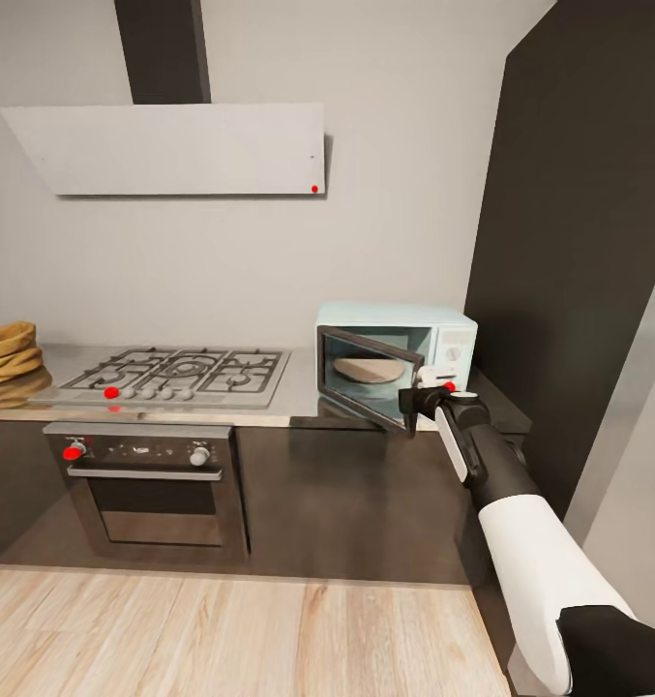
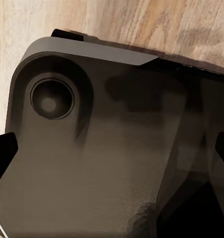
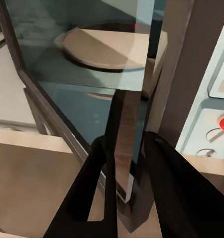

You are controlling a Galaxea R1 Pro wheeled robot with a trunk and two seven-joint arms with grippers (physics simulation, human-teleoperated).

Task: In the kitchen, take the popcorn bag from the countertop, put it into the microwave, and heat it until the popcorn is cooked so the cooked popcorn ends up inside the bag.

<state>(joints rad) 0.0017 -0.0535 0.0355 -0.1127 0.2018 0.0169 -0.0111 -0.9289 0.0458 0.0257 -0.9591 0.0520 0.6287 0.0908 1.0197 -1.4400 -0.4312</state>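
Note:
The pale blue microwave (image 1: pixel 445 337) stands on the steel countertop (image 1: pixel 303 395) at the right, its glass door (image 1: pixel 364 383) swung partly open. A round beige turntable (image 1: pixel 369 369) lies inside it. My right gripper (image 1: pixel 416 399) is at the door's free edge. In the right wrist view its fingers (image 3: pixel 94 173) straddle the door (image 3: pixel 87 104), shut on its edge. The tan popcorn bag (image 1: pixel 6 354) sits far left on the countertop, away from both arms. In the left wrist view my left gripper (image 2: pixel 112 148) hangs open over the robot's dark base.
A steel gas hob (image 1: pixel 172 376) lies between bag and microwave, with a built-in oven (image 1: pixel 153 484) below and a white hood (image 1: pixel 172 145) above. A tall dark cabinet (image 1: pixel 579 242) stands just right of the microwave. Wooden floor (image 1: pixel 221 629) runs along the cabinet fronts.

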